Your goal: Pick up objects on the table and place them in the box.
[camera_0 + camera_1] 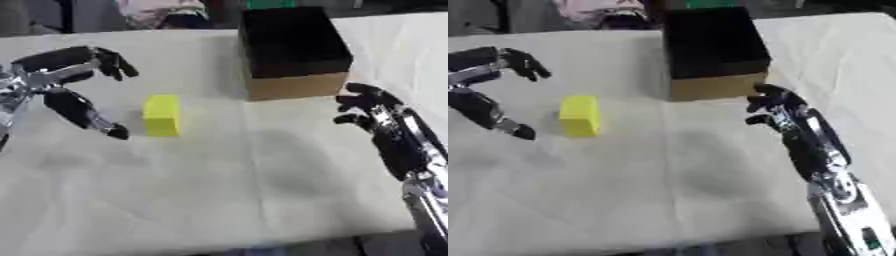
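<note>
A yellow block point(162, 115) lies on the pale tablecloth, left of centre. My left hand point(63, 80) hovers just to its left, open, with fingers above and thumb below forming a wide gap that faces the block without touching it. The box point(291, 52) stands at the back, brown cardboard with a dark open inside. Below and to the right of the box my right hand point(372, 107) hovers open above the table, its fingers slightly bent and holding nothing.
The cloth-covered table point(227, 190) stretches wide in front of the block and box. Its front edge runs along the bottom of the view. A person's clothing shows at the far edge behind the box.
</note>
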`<state>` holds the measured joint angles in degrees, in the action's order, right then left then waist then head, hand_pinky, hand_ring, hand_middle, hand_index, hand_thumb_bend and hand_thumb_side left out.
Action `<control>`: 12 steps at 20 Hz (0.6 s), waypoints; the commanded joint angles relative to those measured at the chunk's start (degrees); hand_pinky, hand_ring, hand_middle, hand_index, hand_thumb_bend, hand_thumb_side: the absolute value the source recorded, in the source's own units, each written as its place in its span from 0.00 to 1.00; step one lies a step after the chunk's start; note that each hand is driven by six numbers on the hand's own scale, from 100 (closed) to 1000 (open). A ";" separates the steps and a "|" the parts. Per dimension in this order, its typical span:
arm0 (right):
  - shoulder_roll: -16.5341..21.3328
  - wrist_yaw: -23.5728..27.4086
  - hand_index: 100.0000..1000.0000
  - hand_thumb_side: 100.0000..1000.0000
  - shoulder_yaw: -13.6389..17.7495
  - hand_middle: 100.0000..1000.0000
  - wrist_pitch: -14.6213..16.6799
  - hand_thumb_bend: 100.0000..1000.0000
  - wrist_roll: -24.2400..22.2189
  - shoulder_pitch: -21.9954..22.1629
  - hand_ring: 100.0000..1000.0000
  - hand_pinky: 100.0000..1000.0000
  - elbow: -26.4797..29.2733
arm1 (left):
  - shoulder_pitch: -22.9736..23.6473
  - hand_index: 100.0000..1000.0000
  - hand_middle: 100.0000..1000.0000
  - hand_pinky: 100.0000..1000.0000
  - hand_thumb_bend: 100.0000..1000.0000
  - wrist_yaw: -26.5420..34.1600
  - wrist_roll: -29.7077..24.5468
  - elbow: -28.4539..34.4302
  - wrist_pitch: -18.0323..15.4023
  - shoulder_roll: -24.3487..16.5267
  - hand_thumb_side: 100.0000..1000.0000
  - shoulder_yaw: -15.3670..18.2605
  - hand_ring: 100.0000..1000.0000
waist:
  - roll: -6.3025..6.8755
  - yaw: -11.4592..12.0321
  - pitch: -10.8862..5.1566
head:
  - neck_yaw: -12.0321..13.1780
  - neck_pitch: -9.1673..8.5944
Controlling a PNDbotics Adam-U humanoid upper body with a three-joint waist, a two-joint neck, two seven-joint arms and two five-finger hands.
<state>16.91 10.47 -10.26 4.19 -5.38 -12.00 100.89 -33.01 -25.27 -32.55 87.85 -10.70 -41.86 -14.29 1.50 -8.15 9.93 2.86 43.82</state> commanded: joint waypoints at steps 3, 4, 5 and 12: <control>0.43 -0.12 0.81 0.66 0.24 0.52 0.10 0.00 -0.12 -0.25 0.84 0.63 0.59 | -1.03 0.84 0.73 0.76 0.84 -0.80 -0.87 -0.18 -0.49 -1.88 0.51 0.00 0.71 | 0.04 -0.09 -0.90 | -0.13 0.29; 0.42 -0.13 0.81 0.66 0.23 0.52 0.10 0.00 -0.14 -0.26 0.84 0.63 0.58 | -1.04 0.84 0.73 0.76 0.84 -0.88 -0.95 -0.28 -0.53 -1.87 0.51 -0.08 0.71 | 0.05 -0.10 -0.91 | -0.15 0.29; 0.41 -0.13 0.81 0.66 0.23 0.52 0.10 0.00 -0.14 -0.26 0.84 0.63 0.57 | -1.06 0.84 0.72 0.76 0.82 -0.93 -1.00 -0.38 -0.56 -1.84 0.51 -0.14 0.71 | 0.06 -0.10 -0.91 | -0.15 0.29; 0.40 -0.19 0.81 0.66 0.19 0.52 0.07 0.00 -0.15 -0.23 0.84 0.63 0.46 | -1.35 0.84 0.72 0.76 0.80 -1.16 0.49 -1.31 0.39 -1.16 0.50 -0.30 0.71 | 0.13 -0.11 -0.96 | -0.27 0.29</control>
<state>16.91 10.47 -10.27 4.17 -5.40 -11.81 100.77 -33.20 -26.25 -32.55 86.29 -10.51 -41.81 -14.96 1.63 -8.23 9.89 2.83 43.82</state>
